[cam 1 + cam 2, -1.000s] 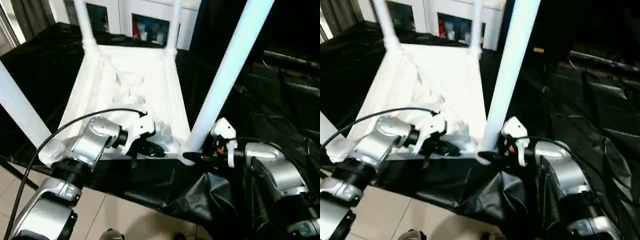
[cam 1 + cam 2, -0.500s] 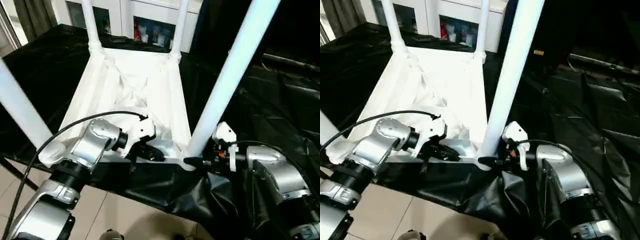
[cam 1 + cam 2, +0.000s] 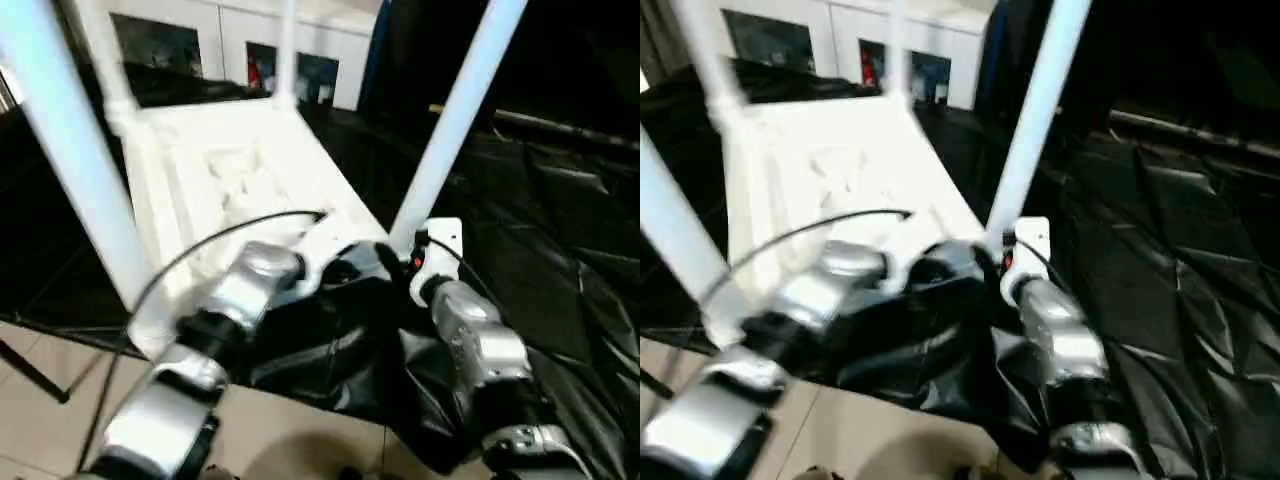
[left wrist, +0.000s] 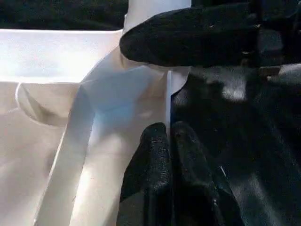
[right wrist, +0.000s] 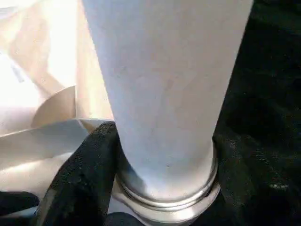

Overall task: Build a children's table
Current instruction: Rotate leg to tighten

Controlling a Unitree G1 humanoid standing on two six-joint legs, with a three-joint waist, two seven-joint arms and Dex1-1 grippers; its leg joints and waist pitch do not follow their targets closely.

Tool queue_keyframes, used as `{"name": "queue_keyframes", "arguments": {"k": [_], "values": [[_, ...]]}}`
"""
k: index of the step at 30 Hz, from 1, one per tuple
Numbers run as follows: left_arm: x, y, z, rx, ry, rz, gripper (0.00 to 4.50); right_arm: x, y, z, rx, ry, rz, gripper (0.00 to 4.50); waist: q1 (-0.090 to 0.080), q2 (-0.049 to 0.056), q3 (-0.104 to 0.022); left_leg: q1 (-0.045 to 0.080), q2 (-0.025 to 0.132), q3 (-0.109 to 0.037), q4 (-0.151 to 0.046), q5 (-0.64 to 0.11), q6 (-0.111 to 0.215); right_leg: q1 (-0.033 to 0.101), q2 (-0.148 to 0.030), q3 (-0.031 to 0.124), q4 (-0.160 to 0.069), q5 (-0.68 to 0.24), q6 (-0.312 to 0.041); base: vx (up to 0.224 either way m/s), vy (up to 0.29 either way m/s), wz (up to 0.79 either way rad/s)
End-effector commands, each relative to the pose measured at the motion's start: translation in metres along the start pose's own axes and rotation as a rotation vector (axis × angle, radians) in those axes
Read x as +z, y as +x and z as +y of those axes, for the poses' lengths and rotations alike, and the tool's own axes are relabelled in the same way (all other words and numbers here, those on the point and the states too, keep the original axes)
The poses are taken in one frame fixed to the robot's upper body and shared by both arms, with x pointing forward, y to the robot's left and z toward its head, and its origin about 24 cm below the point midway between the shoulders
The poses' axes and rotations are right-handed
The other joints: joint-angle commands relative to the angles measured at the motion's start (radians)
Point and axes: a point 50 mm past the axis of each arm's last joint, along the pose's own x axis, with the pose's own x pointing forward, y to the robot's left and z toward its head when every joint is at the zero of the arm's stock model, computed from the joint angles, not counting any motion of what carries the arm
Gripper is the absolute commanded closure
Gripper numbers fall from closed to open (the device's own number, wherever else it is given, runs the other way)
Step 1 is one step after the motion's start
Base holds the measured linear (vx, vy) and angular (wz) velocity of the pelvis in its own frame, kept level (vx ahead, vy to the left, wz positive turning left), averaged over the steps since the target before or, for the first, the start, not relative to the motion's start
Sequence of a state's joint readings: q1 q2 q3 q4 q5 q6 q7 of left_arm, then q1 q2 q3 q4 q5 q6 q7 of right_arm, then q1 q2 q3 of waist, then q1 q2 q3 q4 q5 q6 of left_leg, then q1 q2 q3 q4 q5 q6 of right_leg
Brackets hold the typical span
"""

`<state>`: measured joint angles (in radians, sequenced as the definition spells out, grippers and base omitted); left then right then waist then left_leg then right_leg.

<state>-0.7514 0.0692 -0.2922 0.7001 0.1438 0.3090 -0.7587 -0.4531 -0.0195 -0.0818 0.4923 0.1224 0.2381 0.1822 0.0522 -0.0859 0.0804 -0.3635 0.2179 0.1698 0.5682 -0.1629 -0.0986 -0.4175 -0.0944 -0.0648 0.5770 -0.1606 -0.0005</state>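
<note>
The upturned tabletop [image 3: 235,170] has swung round on the black-draped bench, the left gripper [image 4: 169,141] clenched on its rim, the right gripper [image 5: 155,207] grasping the near leg [image 5: 160,94] (all four legs seated).

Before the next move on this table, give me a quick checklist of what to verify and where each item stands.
1. Tabletop lying underside up on the black sheet: ok.
2. All four legs standing in their corner sockets: ok.
3. Right hand closed around the near right leg at its base: ok.
4. Left hand pinching the tabletop's thin edge beside that leg, fingers together: ok.
5. Near right leg fully seated in its socket: cannot tell.
6. Cable over the left arm hanging free: cannot tell.
</note>
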Motion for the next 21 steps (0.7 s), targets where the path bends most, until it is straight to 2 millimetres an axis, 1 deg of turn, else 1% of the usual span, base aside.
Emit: {"name": "queue_keyframes", "arguments": {"k": [1,2,3,4,5,6,7,8,9,10,11,13,15,17,18,19,20,21], "values": [[0.001,0.015,-0.017,-0.041,0.012,0.019,4.5,-0.004,0.003,0.031,0.122,-0.02,0.002,1.83,0.001,0.007,-0.061,0.012,-0.001,0.005,-0.072,-0.354,0.012,0.033,-0.03,0.025,-0.082,-0.407,-0.103,0.0,0.0,0.0],[0.002,0.016,-0.018,-0.048,0.018,0.014,4.5,-0.001,0.003,0.04,0.183,-0.011,-0.024,1.83,0.002,0.008,-0.059,0.007,-0.001,0.005,-0.074,-0.349,0.017,0.037,-0.032,0.027,-0.08,-0.405,-0.108,0.0,0.0,0.0],[0.002,0.016,-0.019,-0.053,0.022,0.011,4.5,0.0,0.002,0.045,0.216,-0.002,-0.039,1.49,0.003,0.008,-0.06,0.005,0.0,0.005,-0.074,-0.339,0.018,0.039,-0.033,0.027,-0.078,-0.399,-0.109,0.0,0.0,0.0],[0.002,0.015,-0.018,-0.051,0.023,0.01,4.5,0.002,0.002,0.047,0.231,0.005,-0.049,1.28,0.004,0.007,-0.059,0.007,0.0,0.006,-0.074,-0.342,0.02,0.037,-0.032,0.027,-0.079,-0.401,-0.11,0.0,0.0,0.0],[0.002,0.015,-0.017,-0.047,0.023,0.009,4.5,0.002,0.002,0.048,0.238,0.01,-0.054,1.14,0.004,0.008,-0.059,0.007,0.0,0.005,-0.074,-0.343,0.02,0.038,-0.033,0.028,-0.079,-0.402,-0.112,0.0,0.0,0.0],[0.001,0.014,-0.016,-0.048,0.025,0.007,4.5,0.004,0.002,0.048,0.242,0.007,-0.06,1.11,0.003,0.005,-0.058,0.005,-0.001,0.006,-0.075,-0.345,0.021,0.039,-0.032,0.027,-0.08,-0.411,-0.109,0.0,0.0,0.0],[0.001,0.013,-0.016,-0.048,0.026,0.006,4.5,0.004,0.002,0.048,0.245,0.006,-0.064,1.04,0.004,0.007,-0.058,0.006,0.0,0.005,-0.075,-0.35,0.021,0.038,-0.034,0.027,-0.081,-0.426,-0.106,0.0,0.0,0.0],[0.0,0.012,-0.014,-0.047,0.026,0.005,4.5,0.006,0.002,0.046,0.25,-0.013,-0.07,0.91,0.004,0.008,-0.057,0.006,0.0,0.005,-0.076,-0.352,0.021,0.038,-0.034,0.027,-0.082,-0.432,-0.104,0.0,0.0,0.0],[-0.001,0.01,-0.012,-0.053,0.026,-0.001,4.5,0.009,0.001,0.042,0.275,-0.037,-0.082,0.78,0.003,0.004,-0.056,0.006,0.0,0.004,-0.076,-0.357,0.022,0.037,-0.035,0.026,-0.085,-0.448,-0.099,0.0,0.0,0.0],[-0.002,0.007,-0.01,-0.055,0.025,-0.005,4.5,0.011,-0.001,0.039,0.305,-0.047,-0.089,0.78,0.003,0.005,-0.056,0.002,0.0,0.003,-0.077,-0.351,0.024,0.04,-0.035,0.026,-0.084,-0.452,-0.096,0.0,0.0,0.0],[-0.002,0.006,-0.009,-0.056,0.025,-0.007,4.5,0.012,-0.002,0.037,0.318,-0.048,-0.091,0.78,0.003,0.005,-0.056,0.002,0.0,0.003,-0.077,-0.349,0.024,0.04,-0.036,0.026,-0.084,-0.452,-0.095,0.0,0.0,0.0],[-0.003,0.003,-0.007,-0.078,0.03,-0.016,4.5,0.015,-0.005,0.031,0.367,-0.073,-0.091,0.78,0.004,0.003,-0.055,0.001,0.0,0.005,-0.076,-0.336,0.033,0.041,-0.036,0.027,-0.086,-0.45,-0.096,0.0,0.0,0.0],[-0.004,-0.001,-0.006,-0.112,0.04,-0.023,4.5,0.017,-0.009,0.026,0.421,-0.107,-0.078,0.78,0.005,0.003,-0.056,-0.002,0.001,0.005,-0.076,-0.315,0.039,0.044,-0.036,0.028,-0.083,-0.433,-0.101,0.0,0.0,0.0],[-0.007,-0.007,-0.005,-0.16,0.036,-0.026,4.5,0.019,-0.015,0.018,0.5,-0.157,-0.057,0.78,0.005,0.004,-0.058,-0.003,0.002,0.005,-0.076,-0.296,0.044,0.048,-0.037,0.028,-0.078,-0.404,-0.118,0.0,0.0,0.0],[-0.009,-0.011,-0.005,-0.185,0.048,-0.032,4.5,0.021,-0.02,0.013,0.549,-0.189,-0.04,0.78,0.007,0.004,-0.059,-0.005,0.004,0.007,-0.073,-0.272,0.052,0.049,-0.036,0.03,-0.073,-0.361,-0.132,0.0,0.0,0.0],[-0.009,-0.011,-0.005,-0.185,0.048,-0.032,4.5,0.021,-0.02,0.012,0.551,-0.19,-0.04,0.78,0.008,0.005,-0.06,-0.005,0.005,0.009,-0.072,-0.261,0.059,0.049,-0.035,0.031,-0.071,-0.33,-0.147,0.0,0.0,0.0],[-0.013,-0.017,-0.003,-0.213,0.051,-0.028,4.5,0.023,-0.027,0.005,0.626,-0.224,-0.021,0.78,0.008,0.004,-0.058,-0.003,0.006,0.01,-0.072,-0.259,0.063,0.049,-0.034,0.031,-0.072,-0.326,-0.152,0.0,0.0,0.0],[-0.014,-0.019,-0.002,-0.222,0.053,-0.027,4.5,0.024,-0.03,0.003,0.65,-0.234,-0.015,0.78,0.011,0.003,-0.061,-0.002,0.007,0.011,-0.069,-0.243,0.07,0.052,-0.035,0.031,-0.065,-0.295,-0.166,0.0,0.0,0.0]]}}
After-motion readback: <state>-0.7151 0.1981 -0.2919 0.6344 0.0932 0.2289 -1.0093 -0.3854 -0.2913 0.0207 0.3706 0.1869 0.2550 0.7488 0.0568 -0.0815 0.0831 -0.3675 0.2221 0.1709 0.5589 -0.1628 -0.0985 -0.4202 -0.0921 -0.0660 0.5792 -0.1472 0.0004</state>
